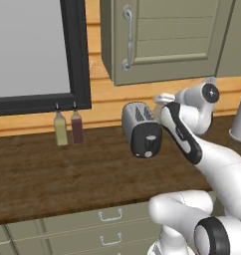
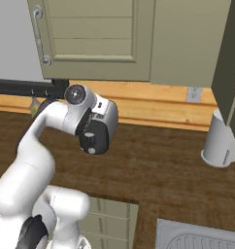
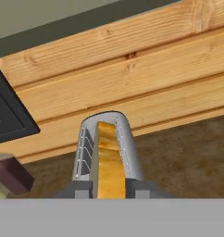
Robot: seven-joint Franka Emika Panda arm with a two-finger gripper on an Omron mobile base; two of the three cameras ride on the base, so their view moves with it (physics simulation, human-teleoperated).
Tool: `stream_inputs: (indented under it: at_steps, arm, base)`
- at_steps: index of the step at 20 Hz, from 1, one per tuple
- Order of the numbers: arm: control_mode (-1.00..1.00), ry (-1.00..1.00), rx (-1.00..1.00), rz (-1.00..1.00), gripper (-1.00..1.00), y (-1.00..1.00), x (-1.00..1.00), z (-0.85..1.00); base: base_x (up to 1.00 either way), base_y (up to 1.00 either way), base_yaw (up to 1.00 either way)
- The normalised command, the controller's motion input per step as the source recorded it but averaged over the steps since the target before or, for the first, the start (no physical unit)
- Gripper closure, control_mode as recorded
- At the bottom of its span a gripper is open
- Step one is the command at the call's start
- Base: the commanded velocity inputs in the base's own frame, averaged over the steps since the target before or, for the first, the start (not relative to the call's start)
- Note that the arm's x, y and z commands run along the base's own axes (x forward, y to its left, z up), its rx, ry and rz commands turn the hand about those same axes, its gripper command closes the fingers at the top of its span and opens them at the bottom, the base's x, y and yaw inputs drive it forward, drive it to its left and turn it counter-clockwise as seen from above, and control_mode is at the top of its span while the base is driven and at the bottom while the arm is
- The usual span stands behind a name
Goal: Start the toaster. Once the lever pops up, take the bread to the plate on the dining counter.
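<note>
Fingertips (image 3: 81, 189) show grey at the bottom of the hand view, one on each side of the golden bread (image 3: 108, 159) now out of the toaster (image 1: 141, 130) slot. They sit close against its faces, partly closed, and grip it.

My judgement: the slice looks browned, so I'm at the carry-away step. I'd keep the pinch squarely on the flat faces, then carry the slice clear of the toaster to the plate.

Toaster stands on the brown counter (image 1: 53, 174), toward the far wall. Overhead, the cabinet (image 1: 162, 40) hangs close above, so upward room is limited. Two bottles (image 1: 67, 128) stand off to the left, a pale cup (image 2: 219, 141) well to the right. The near side looks open for backing away.
</note>
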Motion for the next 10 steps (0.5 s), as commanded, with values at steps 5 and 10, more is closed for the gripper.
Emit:
stream_inputs:
  at_steps: [5, 10]
  arm:
    - [-1.0, 0.0, -0.06, 0.01, 1.0, 0.0, -1.0, 0.01]
    - [-1.0, 0.06, -0.11, -0.04, 1.0, 0.0, -0.85, -0.33]
  base:
    - [0.0, 0.0, 0.0]
    - [0.0, 0.0, 0.0]
